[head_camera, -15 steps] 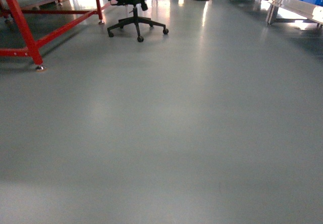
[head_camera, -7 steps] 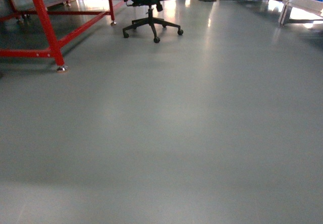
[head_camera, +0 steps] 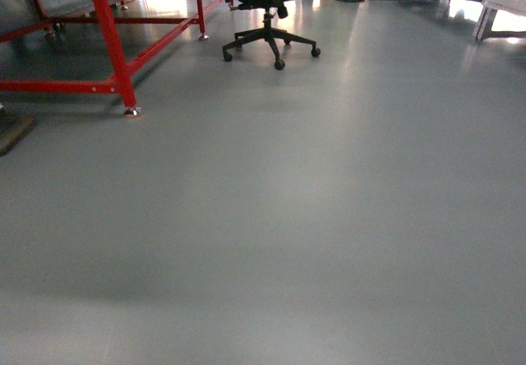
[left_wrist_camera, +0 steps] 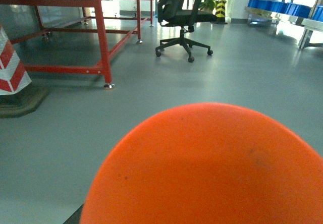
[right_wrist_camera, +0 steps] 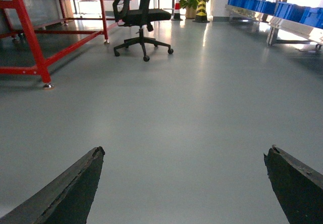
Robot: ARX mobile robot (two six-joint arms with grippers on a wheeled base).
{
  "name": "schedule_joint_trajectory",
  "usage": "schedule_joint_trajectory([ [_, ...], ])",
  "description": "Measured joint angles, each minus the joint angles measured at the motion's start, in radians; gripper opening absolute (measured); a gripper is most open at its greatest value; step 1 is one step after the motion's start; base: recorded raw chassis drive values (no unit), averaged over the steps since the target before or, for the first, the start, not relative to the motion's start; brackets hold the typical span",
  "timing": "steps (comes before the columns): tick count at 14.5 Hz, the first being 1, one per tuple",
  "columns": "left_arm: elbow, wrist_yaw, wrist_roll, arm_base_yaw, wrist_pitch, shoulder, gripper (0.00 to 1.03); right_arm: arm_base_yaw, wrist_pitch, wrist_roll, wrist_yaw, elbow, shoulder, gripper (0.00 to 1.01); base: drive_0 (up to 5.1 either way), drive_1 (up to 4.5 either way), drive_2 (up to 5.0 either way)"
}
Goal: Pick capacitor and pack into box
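A big orange rounded object, the capacitor (left_wrist_camera: 212, 168), fills the lower part of the left wrist view, held up off the floor right in front of the camera. It hides my left gripper's fingers, apart from a dark sliver at the bottom left. In the right wrist view my right gripper (right_wrist_camera: 185, 151) is open, with two dark fingertips (right_wrist_camera: 96, 156) wide apart over bare grey floor and nothing between them. The box is out of view. Neither gripper shows in the head view.
A red metal frame (head_camera: 115, 53) stands at the left. A black office chair (head_camera: 271, 20) is ahead. At the far left is a red-and-white cone (left_wrist_camera: 10, 67) on a dark base. Blue bins (right_wrist_camera: 272, 7) on a rack line the right.
The chair and the red frame have slid rightwards in the head view, so the view has swung left. A dark base has come in at the left edge.
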Motion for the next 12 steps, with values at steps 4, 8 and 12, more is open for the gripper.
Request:
schedule_joint_trajectory([
  [4,0.0,-0.002,0.0,0.0,-0.002,0.0,0.43,0.0,0.0,0.0,0.0,0.0,0.0,0.98,-5.1,2.35,2.4],
  [8,0.0,0.0,0.0,0.0,0.001,0.0,0.43,0.0,-0.004,0.0,0.0,0.0,0.0,0.98,-5.1,2.31,2.3],
  [12,0.0,-0.001,0.0,0.0,0.0,0.0,0.43,0.0,-0.001,0.0,0.0,0.0,0.0,0.98,-5.1,2.37,2.4],
])
